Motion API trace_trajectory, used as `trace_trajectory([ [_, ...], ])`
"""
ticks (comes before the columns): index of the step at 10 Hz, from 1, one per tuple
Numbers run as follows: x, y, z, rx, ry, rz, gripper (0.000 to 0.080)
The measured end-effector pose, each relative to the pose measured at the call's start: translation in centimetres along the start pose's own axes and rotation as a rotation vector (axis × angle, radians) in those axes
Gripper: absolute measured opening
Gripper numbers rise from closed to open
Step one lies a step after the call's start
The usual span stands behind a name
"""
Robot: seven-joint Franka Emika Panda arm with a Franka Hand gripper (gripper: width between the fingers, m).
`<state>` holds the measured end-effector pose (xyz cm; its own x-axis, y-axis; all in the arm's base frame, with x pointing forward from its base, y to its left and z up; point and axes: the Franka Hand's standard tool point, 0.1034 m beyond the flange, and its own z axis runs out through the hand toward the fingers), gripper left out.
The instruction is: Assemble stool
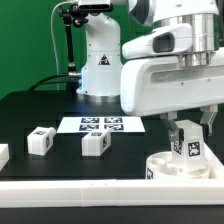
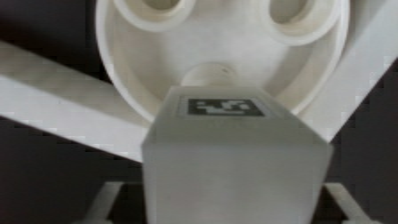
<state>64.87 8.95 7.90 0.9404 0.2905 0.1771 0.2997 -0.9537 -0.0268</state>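
The round white seat disc (image 1: 162, 166) lies at the front on the exterior view's right, near the rail. My gripper (image 1: 187, 141) is shut on a chunky white leg (image 1: 188, 147) with a marker tag, holding it upright over the seat. In the wrist view the leg (image 2: 237, 150) fills the middle between my two fingers (image 2: 111, 200). Its rounded far end meets the seat disc (image 2: 222, 35) between the seat's round holes. Whether it sits in a hole I cannot tell. Two loose tagged legs (image 1: 40, 140) (image 1: 95, 143) lie on the black table at the exterior view's left.
The marker board (image 1: 100, 125) lies flat behind the loose legs. The robot's white base (image 1: 100, 62) stands at the back. A long white border rail (image 1: 80, 196) runs along the front edge and shows as a slanted bar (image 2: 54, 100) in the wrist view. Another white part (image 1: 3, 155) is cut off at the far left.
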Motion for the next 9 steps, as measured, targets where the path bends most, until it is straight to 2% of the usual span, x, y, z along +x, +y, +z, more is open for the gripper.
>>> trace_trajectory([
  [3,0.1,-0.4,0.4,0.009,0.008,0.244,0.0345],
  [5,0.2,-1.3,0.4,0.012,0.004,0.402,0.0345],
  [7,0.2,-1.2,0.4,0.01,0.001,0.544,0.0346],
  [9,0.1,-1.1,0.4,0.024,0.005,0.707,0.0346],
])
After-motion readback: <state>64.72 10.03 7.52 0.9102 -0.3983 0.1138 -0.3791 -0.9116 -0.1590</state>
